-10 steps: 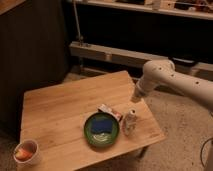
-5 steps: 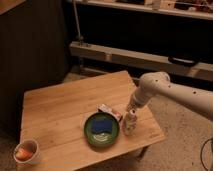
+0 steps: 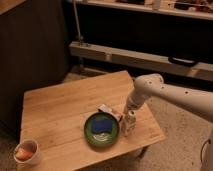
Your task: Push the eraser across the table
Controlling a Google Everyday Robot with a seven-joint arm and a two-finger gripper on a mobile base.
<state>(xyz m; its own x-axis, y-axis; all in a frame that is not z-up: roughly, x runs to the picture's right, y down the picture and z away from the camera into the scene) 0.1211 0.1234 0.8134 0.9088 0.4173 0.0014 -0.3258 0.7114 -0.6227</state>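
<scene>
While the eraser lies on the table behind the green plate, the gripper hangs low at its end nearest the white bottle, perhaps touching it; open or closed, I cannot tell.

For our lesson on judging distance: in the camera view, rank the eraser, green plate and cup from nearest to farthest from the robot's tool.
The tool is over the right side of the table.
1. Eraser, just left of it.
2. Green plate, front centre.
3. Cup, front-left corner.
</scene>
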